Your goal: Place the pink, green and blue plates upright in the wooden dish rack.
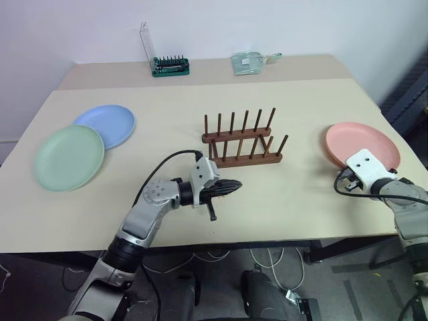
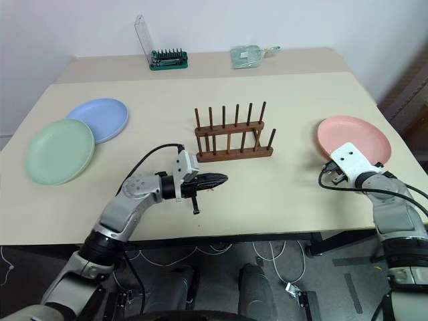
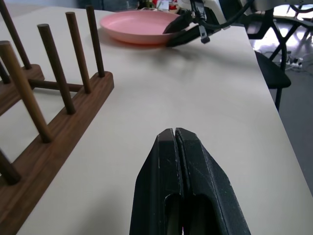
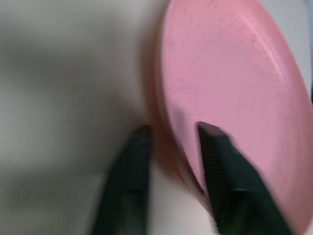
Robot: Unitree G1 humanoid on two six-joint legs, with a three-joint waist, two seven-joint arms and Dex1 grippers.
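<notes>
Clutter is sitting along the desk's (image 1: 281, 194) far edge — a green-and-black tool holder (image 1: 168, 65) with a clear panel and a clear packet (image 1: 250, 62) beside it, both well apart from the work. Nothing is standing between the wooden dish rack (image 1: 242, 140), which is sitting empty mid-desk, and the plates. The left hand (image 1: 231, 188) is hovering just in front of the rack, fingers pressed together and holding nothing. The right hand (image 4: 171, 147) is straddling the near rim of the pink plate (image 1: 361, 142) — one finger above, one below, slightly parted. Three plates are lying flat: pink at right, green plate (image 1: 69, 157) and blue plate (image 1: 108, 124) overlapping at left.
</notes>
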